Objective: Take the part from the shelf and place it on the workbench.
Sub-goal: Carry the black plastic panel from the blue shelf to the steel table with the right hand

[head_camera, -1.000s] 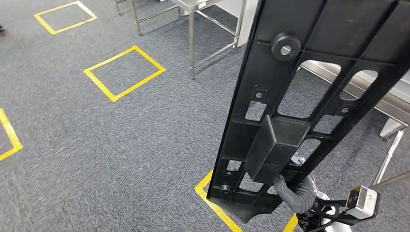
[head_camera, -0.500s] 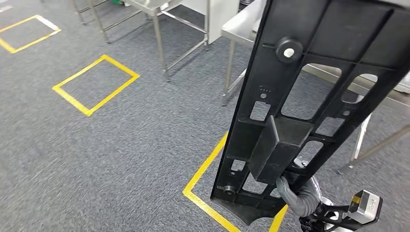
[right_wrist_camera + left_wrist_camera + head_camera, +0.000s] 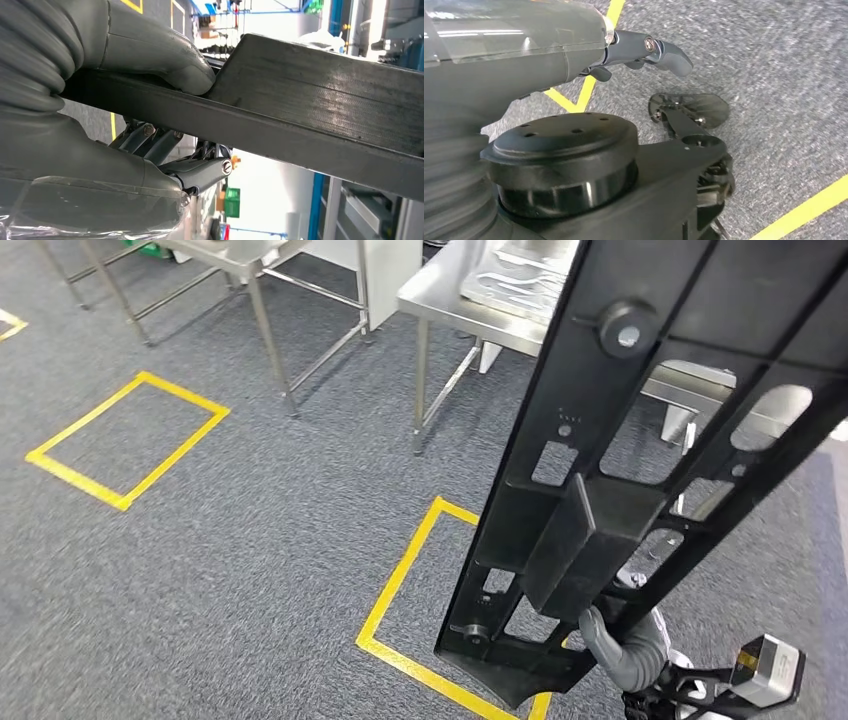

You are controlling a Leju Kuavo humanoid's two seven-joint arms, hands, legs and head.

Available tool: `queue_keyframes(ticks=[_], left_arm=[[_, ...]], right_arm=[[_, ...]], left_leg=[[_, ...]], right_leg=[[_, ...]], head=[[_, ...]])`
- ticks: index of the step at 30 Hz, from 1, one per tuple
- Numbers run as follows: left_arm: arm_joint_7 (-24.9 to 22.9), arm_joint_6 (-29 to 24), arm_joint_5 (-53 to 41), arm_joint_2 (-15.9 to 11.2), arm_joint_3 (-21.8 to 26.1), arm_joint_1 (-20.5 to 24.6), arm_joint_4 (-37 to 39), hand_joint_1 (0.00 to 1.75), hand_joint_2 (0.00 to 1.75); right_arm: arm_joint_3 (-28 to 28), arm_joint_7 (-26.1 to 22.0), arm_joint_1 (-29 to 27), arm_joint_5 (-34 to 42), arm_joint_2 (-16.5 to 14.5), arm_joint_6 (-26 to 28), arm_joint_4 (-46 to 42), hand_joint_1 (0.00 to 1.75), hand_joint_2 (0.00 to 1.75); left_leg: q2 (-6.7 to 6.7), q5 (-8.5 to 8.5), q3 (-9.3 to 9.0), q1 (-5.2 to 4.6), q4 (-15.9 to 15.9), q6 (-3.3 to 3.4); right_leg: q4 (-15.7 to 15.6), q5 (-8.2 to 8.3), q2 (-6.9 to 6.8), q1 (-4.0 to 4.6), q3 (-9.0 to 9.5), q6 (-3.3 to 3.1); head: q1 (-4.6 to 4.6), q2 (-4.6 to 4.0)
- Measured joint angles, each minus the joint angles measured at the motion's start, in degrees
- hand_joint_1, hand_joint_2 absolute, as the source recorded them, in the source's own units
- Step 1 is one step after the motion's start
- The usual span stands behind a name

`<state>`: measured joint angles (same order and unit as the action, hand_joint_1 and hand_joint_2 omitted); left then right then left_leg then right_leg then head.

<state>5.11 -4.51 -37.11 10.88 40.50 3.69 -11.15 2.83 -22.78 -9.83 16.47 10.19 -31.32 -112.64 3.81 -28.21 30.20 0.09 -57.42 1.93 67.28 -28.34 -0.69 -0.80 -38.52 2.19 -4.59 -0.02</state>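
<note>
The right hand (image 3: 625, 645) grips the part (image 3: 640, 460), a long black plastic frame with cut-out windows, a round boss near its upper end and a boxy block (image 3: 590, 540) on its face. In the head view the part stands nearly upright and tilted, its lower end low over the grey carpet (image 3: 250, 560) inside a yellow tape square (image 3: 400, 590), its upper end running out of the picture's top. The hand takes it near the lower end, just below the block. In the right wrist view the thick grey thumb (image 3: 165, 55) presses on 1 side of a flat black rib of the part (image 3: 310, 115) while darker fingers (image 3: 200, 172) curl under the other side, so the hand is clamped on it. Beyond the part stands a steel workbench (image 3: 470, 300) on thin legs, with a metal tray lying on its top near the front edge; a second steel table (image 3: 230, 255) stands to its left. Another yellow tape square (image 3: 130, 445) lies on the carpet further left. The left hand (image 3: 644, 50) hangs over the carpet, a finger stretched out with nothing in it; I cannot tell how the rest of its fingers lie.
</note>
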Motion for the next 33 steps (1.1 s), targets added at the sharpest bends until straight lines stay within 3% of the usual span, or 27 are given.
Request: queue_keyframes(ticks=[2, 3, 6, 8, 10, 12, 13, 14, 16, 17, 19, 21, 23, 25, 27, 28, 29, 30, 32, 33], left_arm=[[-0.02, -0.07, -0.05, 0.02, 0.0, 0.17, 0.0, 0.0, 1.75], [-0.18, -0.15, -0.11, 0.03, 0.0, 0.28, 0.0, 0.0, 1.75], [-0.95, -0.45, -0.49, 0.1, -0.01, 0.59, 0.0, 0.0, 1.75], [-1.42, -0.67, -0.65, 0.13, -0.01, 0.63, 0.0, 0.0, 1.75], [-1.89, -1.04, -0.63, 0.12, 0.01, 0.45, 0.0, 0.0, 1.75], [-2.33, -1.41, -0.63, 0.11, 0.03, 0.28, 0.0, 0.0, 1.75], [-2.47, -1.53, -0.63, 0.1, 0.04, 0.23, 0.0, 0.0, 1.75], [-2.58, -1.61, -0.63, 0.09, 0.05, 0.22, 0.0, 0.0, 1.75], [-2.66, -1.68, -0.64, 0.07, 0.07, 0.21, 0.01, 0.0, 1.75], [-2.65, -1.69, -0.64, 0.07, 0.09, 0.21, 0.01, 0.0, 1.75], [-2.61, -1.69, -0.65, 0.07, 0.12, 0.23, 0.01, 0.0, 1.75], [-2.53, -1.69, -0.67, 0.09, 0.13, 0.31, 0.0, 0.0, 1.75], [-2.4, -1.66, -0.73, 0.13, 0.13, 0.31, 0.0, 0.0, 1.75], [-2.22, -1.59, -0.88, 0.15, 0.13, 0.23, 0.0, 0.0, 1.75], [-2.09, -1.49, -1.13, 0.14, 0.13, 0.08, 0.0, 0.0, 1.75], [-2.05, -1.43, -1.26, 0.14, 0.13, 0.02, 0.0, 0.0, 1.75], [-2.0, -1.38, -1.36, 0.14, 0.13, 0.0, 0.0, 0.0, 1.75], [-1.94, -1.34, -1.46, 0.14, 0.13, 0.01, 0.0, 0.0, 1.75], [-1.74, -1.31, -1.64, 0.15, 0.13, 0.05, 0.0, 0.0, 1.75], [-1.63, -1.31, -1.69, 0.15, 0.13, 0.07, 0.0, 0.0, 1.75]], right_arm=[[0.01, 0.84, 1.85, 0.18, -0.01, -0.04, 0.15, 1.75, 1.75], [0.02, 1.14, 2.77, 0.21, -0.02, -0.05, 0.31, 1.75, 1.75], [0.04, 1.55, 4.55, 0.36, -0.06, -0.38, 1.05, 1.75, 1.75], [0.12, 1.55, 5.63, 0.68, -0.09, -0.87, 1.84, 1.75, 1.75], [0.37, 1.51, 7.11, 1.04, -0.09, -1.33, 3.09, 1.75, 1.75], [0.7, 1.51, 8.26, 1.19, -0.09, -1.63, 4.54, 1.75, 1.75], [0.83, 1.51, 8.6, 1.23, -0.09, -1.74, 5.16, 1.75, 1.75], [0.93, 1.51, 8.86, 1.3, -0.09, -1.84, 5.7, 1.75, 1.75], [1.09, 1.47, 9.33, 1.6, -0.09, -1.95, 6.46, 1.75, 1.75], [1.14, 1.43, 9.57, 1.78, -0.09, -1.97, 6.74, 1.75, 1.75], [1.2, 1.32, 9.84, 2.12, -0.1, -1.99, 7.21, 1.75, 1.75], [1.22, 1.22, 9.81, 2.33, -0.11, -2.01, 7.6, 1.75, 1.75], [1.23, 1.05, 9.8, 2.61, -0.17, -2.01, 7.97, 1.75, 1.75], [1.23, 0.8, 9.83, 2.89, -0.3, -1.93, 8.29, 1.75, 1.75], [1.23, 0.54, 9.47, 2.96, -0.43, -1.66, 8.51, 1.75, 1.75], [1.23, 0.42, 9.16, 2.94, -0.47, -1.43, 8.56, 1.75, 1.75], [1.23, 0.32, 8.83, 2.88, -0.49, -1.2, 8.58, 1.75, 1.75], [1.23, 0.24, 8.53, 2.81, -0.49, -0.97, 8.55, 1.75, 1.75], [1.23, 0.13, 8.12, 2.63, -0.49, -0.7, 8.37, 1.75, 1.75], [1.23, 0.09, 7.99, 2.58, -0.49, -0.66, 8.25, 1.75, 1.75]], left_leg=[[0.98, -0.32, -0.34, -0.28, -0.01, -0.43], [1.41, -0.46, -0.46, -0.39, -0.01, -0.68], [2.28, -0.83, -0.78, -0.35, 0.0, -1.53], [0.32, -2.54, 0.03, -0.19, -2.44, -2.05], [-2.41, -6.01, 3.3, 0.01, -9.34, -2.35], [-3.2, -7.99, 6.8, 0.1, -15.8, -2.5], [-3.29, -7.34, 7.39, 0.12, -16.37, -2.51], [-3.39, -5.58, 6.93, 0.17, -14.64, -2.49], [-4.93, -1.2, 4.02, 0.4, -7.15, -2.3], [-5.95, 0.11, 2.68, 0.52, -3.9, -2.15], [-7.12, 0.55, 1.64, 0.48, -1.27, -1.72], [-6.07, 0.79, 1.53, 0.35, -0.88, -1.06], [-4.79, 1.14, 1.29, 0.41, -0.31, -0.3], [-3.5, 1.23, 1.18, 0.34, -0.01, 0.15], [-2.15, 1.07, 1.18, 0.15, -0.02, 0.29], [-1.46, 0.96, 1.13, 0.09, -0.03, 0.29], [-0.82, 0.82, 1.03, 0.06, -0.04, 0.23], [-0.25, 0.66, 0.85, 0.05, -0.04, 0.1], [0.78, 0.24, 0.41, -0.14, -0.08, -0.36], [1.22, 0.02, 0.23, -0.28, -0.1, -0.65]], right_leg=[[-7.21, 2.36, -1.91, 0.52, 3.84, -0.75], [-8.92, 2.66, -2.44, 0.78, 4.67, -1.12], [-9.66, 2.74, -1.22, 0.93, 4.72, -1.99], [-10.34, 3.09, -0.13, 0.59, 5.12, -2.63], [-10.61, 3.26, 1.03, 0.49, 5.29, -3.05], [-10.49, 3.23, 2.4, 0.57, 5.25, -3.18], [-10.37, 3.18, 3.11, 0.58, 5.26, -3.15], [-10.21, 3.11, 3.84, 0.57, 5.29, -3.08], [-9.79, 2.87, 5.21, 0.57, 5.26, -2.77], [-9.52, 2.75, 5.84, 0.59, 5.1, -2.55], [-9.25, 2.75, 6.86, 0.53, 4.65, -1.9], [-9.22, 2.89, 7.56, 0.25, 4.34, -1.18], [-7.26, 1.67, 5.71, 0.29, 3.34, -0.67], [-0.97, -1.62, 2.6, 0.37, 0.22, -0.29], [6.07, -4.19, 1.4, 0.12, -3.43, 0.02], [7.2, -4.05, 1.21, 0.01, -4.1, 0.1], [5.95, -2.85, 0.99, -0.07, -3.52, 0.12], [2.54, -0.91, 0.5, -0.08, -1.79, 0.09], [-5.63, 2.16, -1.97, 0.19, 2.39, -0.38], [-8.08, 2.82, -2.84, 0.4, 3.65, -0.74]], head=[[0.0, 0.0], [0.0, 0.0], [0.0, 0.0], [0.0, 0.0], [0.0, 0.0], [-0.01, 0.0], [-0.01, 0.0], [-0.01, 0.0], [0.0, 0.0], [0.0, 0.0], [0.0, 0.0], [0.0, 0.0], [0.0, 0.0], [0.0, 0.0], [0.0, 0.0], [0.0, 0.0], [0.0, 0.0], [0.0, 0.0], [0.0, 0.0], [0.0, 0.0]])
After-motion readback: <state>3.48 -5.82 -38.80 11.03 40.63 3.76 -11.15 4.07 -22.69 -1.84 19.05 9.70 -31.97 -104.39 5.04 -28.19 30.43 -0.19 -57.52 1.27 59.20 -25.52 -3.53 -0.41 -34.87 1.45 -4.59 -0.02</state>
